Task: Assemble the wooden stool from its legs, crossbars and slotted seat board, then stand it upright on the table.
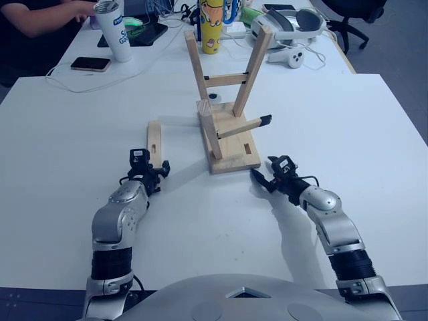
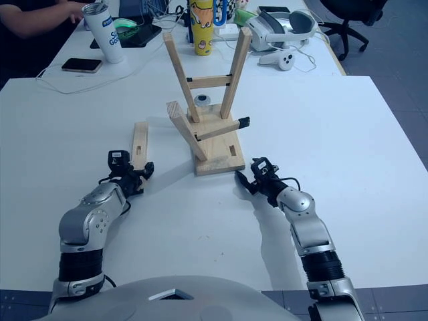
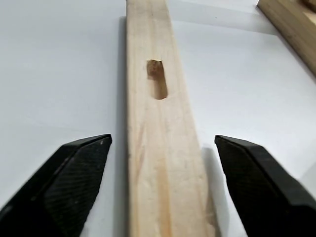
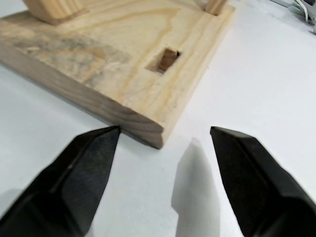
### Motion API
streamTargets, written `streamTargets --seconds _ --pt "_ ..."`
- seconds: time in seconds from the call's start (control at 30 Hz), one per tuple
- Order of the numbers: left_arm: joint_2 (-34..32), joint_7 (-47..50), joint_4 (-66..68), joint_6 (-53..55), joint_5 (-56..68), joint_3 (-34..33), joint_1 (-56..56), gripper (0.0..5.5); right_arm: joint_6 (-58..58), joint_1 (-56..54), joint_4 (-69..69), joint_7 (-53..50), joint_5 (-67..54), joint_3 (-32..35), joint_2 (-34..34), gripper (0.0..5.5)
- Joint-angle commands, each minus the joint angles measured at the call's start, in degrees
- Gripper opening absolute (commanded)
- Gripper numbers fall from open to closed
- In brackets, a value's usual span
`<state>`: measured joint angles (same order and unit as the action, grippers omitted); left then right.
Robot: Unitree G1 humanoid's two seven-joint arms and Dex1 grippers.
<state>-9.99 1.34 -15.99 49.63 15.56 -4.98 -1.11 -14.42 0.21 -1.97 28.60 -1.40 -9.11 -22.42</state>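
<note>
listing contents from the grippers outward.

left gripper (image 1: 155, 168): fingers apart, low over the table (image 1: 348, 134), holding nothing. its two dark fingertips (image 3: 74, 173) stand one on either side of the near end of the loose leg (image 3: 158, 148), with a gap on each side.

right gripper (image 1: 264, 172): fingers spread, empty, just off the table top. the nearest corner of the seat board (image 4: 123, 74) lies right in front of its tips, close to one of them; contact cannot be told.

loose leg: pale wood, lying flat on the table, running straight away from the left gripper. one oblong slot (image 3: 157, 79) is cut in its upper face, beyond the fingertips.

seat board: lying flat, underside up, ahead of the right gripper and beside the loose leg on the inner side, not touching it. an open slot (image 4: 167, 59) shows near the corner closest to the right gripper.

near fitted leg (image 1: 209, 130): rises tilted from the board, just past the right gripper. a crossbar (image 1: 244, 125) projects from it, dark-tipped, its free end in the air.

far fitted legs (image 1: 196, 67): two, upright and splayed, joined by a second crossbar (image 1: 226, 79).

farther off, well apart from both grippers: phone (image 1: 90, 63), tumbler (image 1: 114, 30), yellow cup (image 1: 212, 27), headset (image 1: 291, 23), controller (image 1: 292, 58).
</note>
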Motion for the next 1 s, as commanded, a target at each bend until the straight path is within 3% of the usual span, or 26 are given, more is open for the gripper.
streamTargets --seconds 0.03,0.33,0.63,0.8,1.0 --pt "-2.0 -1.8 4.0 -0.7 0.2 -4.1 -0.7 3.24 0.3 0.1 1.0 4.0 1.0 -4.4 -0.4 3.39" --pt "-4.4 -7.1 6.8 -9.3 1.2 -8.9 -4.8 2.06 -0.5 0.4 0.3 3.4 0.4 -4.7 0.8 3.39" --pt "-6.7 -7.8 9.4 -22.5 0.3 -13.4 -10.3 2.06 -0.8 -0.3 0.7 6.2 -0.7 -6.9 1.2 3.39" --pt "-8.9 -9.7 4.7 -32.1 3.0 -17.2 -16.6 2.06 -1.2 1.9 1.1 5.5 -1.1 -3.6 -1.9 3.39" --pt "-18.1 -20.9 -1.7 -25.5 17.6 -16.7 -34.6 2.06 1.0 6.9 -4.1 6.1 -4.9 3.8 -5.0 3.39"
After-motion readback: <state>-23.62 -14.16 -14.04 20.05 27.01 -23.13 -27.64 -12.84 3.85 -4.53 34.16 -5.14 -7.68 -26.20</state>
